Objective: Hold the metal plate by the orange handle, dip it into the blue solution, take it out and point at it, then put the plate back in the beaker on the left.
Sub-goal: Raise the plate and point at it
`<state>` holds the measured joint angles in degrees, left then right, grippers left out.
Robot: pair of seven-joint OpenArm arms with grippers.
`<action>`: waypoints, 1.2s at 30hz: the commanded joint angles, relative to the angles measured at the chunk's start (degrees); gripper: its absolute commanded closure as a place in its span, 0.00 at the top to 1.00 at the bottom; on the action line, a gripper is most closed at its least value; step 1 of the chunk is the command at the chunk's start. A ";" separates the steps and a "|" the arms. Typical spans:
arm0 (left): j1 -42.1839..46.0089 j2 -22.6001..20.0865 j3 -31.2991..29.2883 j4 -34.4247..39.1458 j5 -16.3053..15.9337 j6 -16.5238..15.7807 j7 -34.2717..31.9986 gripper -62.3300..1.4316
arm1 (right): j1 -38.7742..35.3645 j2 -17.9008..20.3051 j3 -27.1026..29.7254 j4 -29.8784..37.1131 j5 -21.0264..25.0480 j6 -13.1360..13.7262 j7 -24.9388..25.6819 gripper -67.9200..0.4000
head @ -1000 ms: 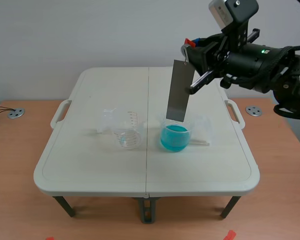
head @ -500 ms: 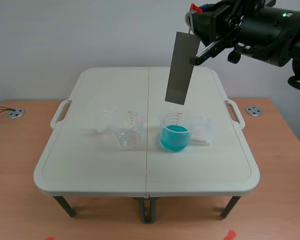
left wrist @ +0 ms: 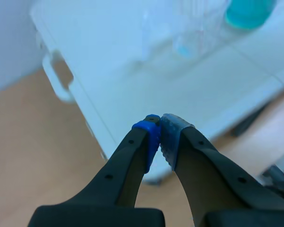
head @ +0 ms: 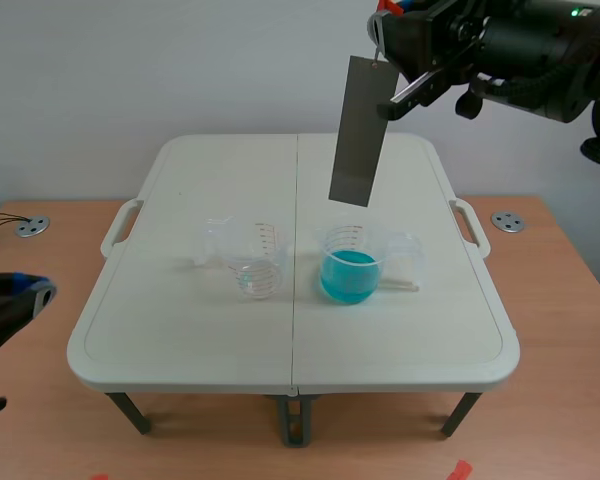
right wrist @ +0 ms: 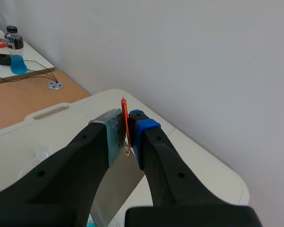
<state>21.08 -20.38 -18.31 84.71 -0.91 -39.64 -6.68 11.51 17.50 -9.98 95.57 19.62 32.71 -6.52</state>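
Observation:
The grey metal plate [head: 358, 130] hangs upright over the table, its lower edge just above the beaker of blue solution [head: 350, 265]. My right gripper [head: 385, 30] is shut on the plate's thin orange handle [right wrist: 124, 124], which shows pinched between the pads in the right wrist view; the plate [right wrist: 114, 191] hangs below. An empty clear beaker [head: 257, 258] stands left of the blue one. My left gripper [head: 25, 295] sits low off the table's left edge, shut on nothing [left wrist: 160, 135]. Both beakers [left wrist: 248, 12] appear blurred far ahead of it.
The white folding table [head: 180, 330] stands on a wooden surface. A clear plastic piece [head: 405, 262] lies right of the blue beaker. Metal discs [head: 32, 226] sit on the wood at both sides. A bottle of blue liquid [right wrist: 13, 49] stands on a side desk.
The right arm lifted the plate from the blue beaker's rim to just above it. The left gripper came into the scene view at the low left.

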 commanded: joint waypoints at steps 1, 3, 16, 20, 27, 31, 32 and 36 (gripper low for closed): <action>-2.47 -0.63 1.97 -0.28 0.39 -0.24 -0.28 0.07 | 0.85 0.42 0.44 0.98 0.57 -0.04 1.01 0.02; -5.44 -0.63 4.74 -0.37 0.59 -0.24 1.53 0.07 | 0.85 0.42 0.44 0.98 0.57 -0.04 0.76 0.02; -24.50 1.64 25.18 -8.11 1.33 -0.15 6.75 0.07 | 0.83 0.42 0.44 0.98 0.55 -0.04 0.26 0.02; -29.27 4.37 29.38 -12.94 3.30 2.01 6.73 0.07 | 0.83 0.42 0.44 0.98 0.55 -0.04 0.17 0.02; -35.76 8.50 34.69 -18.88 5.55 3.08 6.54 0.07 | 0.68 0.39 0.44 0.98 0.55 -0.07 0.20 0.02; -38.25 10.05 37.09 -21.29 5.86 5.05 6.49 0.07 | 0.70 0.39 0.44 0.98 0.52 -0.07 0.20 0.02; -38.77 10.40 37.64 -21.88 6.21 5.79 6.14 0.07 | 0.70 0.42 0.44 0.98 0.52 -0.07 0.20 0.02; -40.39 11.54 39.58 -23.58 7.89 9.40 4.35 0.07 | 0.70 0.42 0.44 0.98 0.52 -0.07 -0.02 0.02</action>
<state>-18.57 -9.15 21.32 60.20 7.14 -30.57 -0.89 11.51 17.50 -9.98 95.57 19.57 32.69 -7.22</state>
